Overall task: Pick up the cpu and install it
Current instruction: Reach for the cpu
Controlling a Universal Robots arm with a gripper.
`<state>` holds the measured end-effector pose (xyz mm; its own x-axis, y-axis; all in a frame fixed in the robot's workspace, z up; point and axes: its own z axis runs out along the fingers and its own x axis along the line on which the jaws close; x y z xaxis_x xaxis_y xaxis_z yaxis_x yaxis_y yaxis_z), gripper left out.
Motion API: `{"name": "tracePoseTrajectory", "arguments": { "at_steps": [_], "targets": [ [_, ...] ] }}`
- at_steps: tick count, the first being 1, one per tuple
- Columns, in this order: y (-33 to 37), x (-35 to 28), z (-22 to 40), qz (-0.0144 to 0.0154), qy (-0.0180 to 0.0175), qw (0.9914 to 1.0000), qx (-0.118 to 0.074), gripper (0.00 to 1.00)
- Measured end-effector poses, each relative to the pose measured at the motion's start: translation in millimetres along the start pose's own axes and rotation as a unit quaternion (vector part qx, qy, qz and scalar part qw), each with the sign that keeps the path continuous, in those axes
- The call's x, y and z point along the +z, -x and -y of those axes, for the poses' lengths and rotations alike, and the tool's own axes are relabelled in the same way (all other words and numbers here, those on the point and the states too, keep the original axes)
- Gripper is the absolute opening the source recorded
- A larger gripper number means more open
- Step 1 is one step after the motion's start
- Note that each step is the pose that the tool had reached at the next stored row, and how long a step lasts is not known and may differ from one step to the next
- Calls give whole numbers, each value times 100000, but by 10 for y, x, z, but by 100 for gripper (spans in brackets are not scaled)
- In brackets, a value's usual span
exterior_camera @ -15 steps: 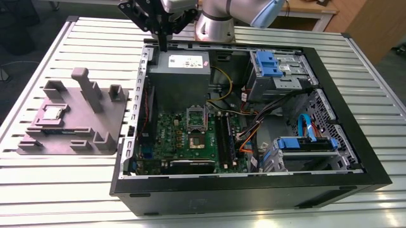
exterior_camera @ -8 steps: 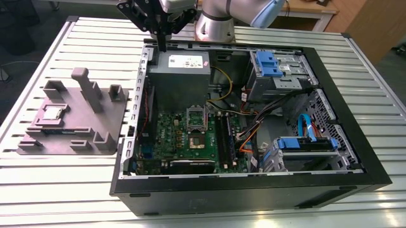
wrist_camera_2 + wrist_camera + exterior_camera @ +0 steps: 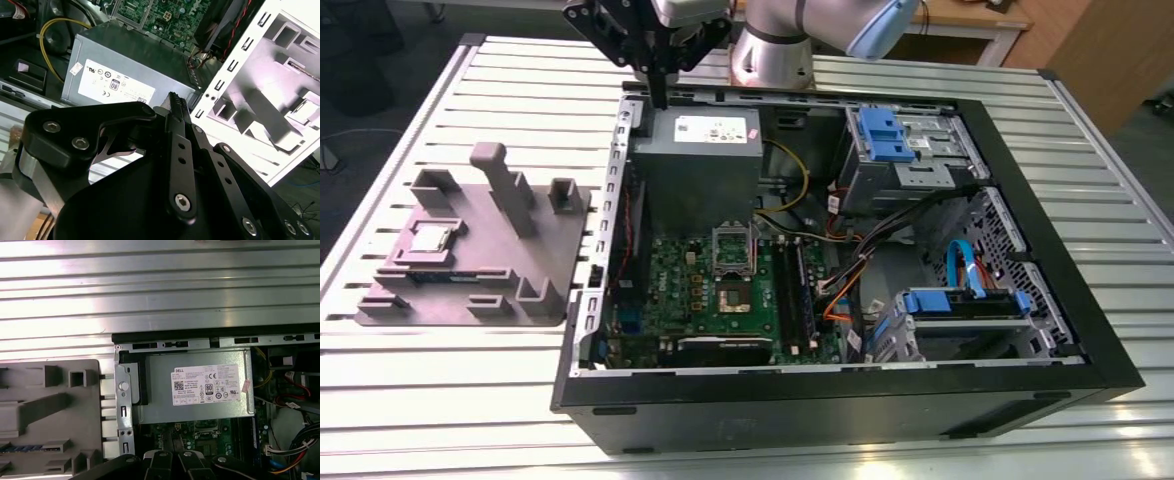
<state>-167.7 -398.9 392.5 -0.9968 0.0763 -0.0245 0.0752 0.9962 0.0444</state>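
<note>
Pincer [image 3: 658, 95] closed by power supply [image 3: 698, 150], cpu [image 3: 430, 238] apart on tray [image 3: 540, 268]

1. We see the gripper [image 3: 656, 95] hanging over the far edge of the open computer case [image 3: 854, 415], just above the grey power supply box [image 3: 700, 170].
2. The cpu [image 3: 430, 238] lies flat on the grey fixture [image 3: 520, 275], at the exterior view's left of the case, well apart from the gripper.
3. Both fixture and case stand on the slatted metal table [image 3: 454, 400].
</note>
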Motion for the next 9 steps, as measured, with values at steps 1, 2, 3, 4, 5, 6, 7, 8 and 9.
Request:
{"name": "tracePoseTrajectory", "arguments": {
  "at_steps": [1,2,3,4,5,6,7,8,9],
  "targets": [
    [-3,0,0,-1,-1,100000,-4,11],
    [-6,0,1,0,0,100000,-2,11],
    [-9,0,1,0,0,100000,-3,11],
    [-11,0,1,-1,-1,100000,-7,11],
    [-12,0,1,0,-1,100000,-6,11],
    [-15,0,1,-2,-2,100000,-5,11],
    [-17,0,1,-2,-3,100000,-2,11],
    [-19,0,2,2,0,100000,-4,11],
    [-22,0,2,0,-2,100000,-5,11]
  ]
}}
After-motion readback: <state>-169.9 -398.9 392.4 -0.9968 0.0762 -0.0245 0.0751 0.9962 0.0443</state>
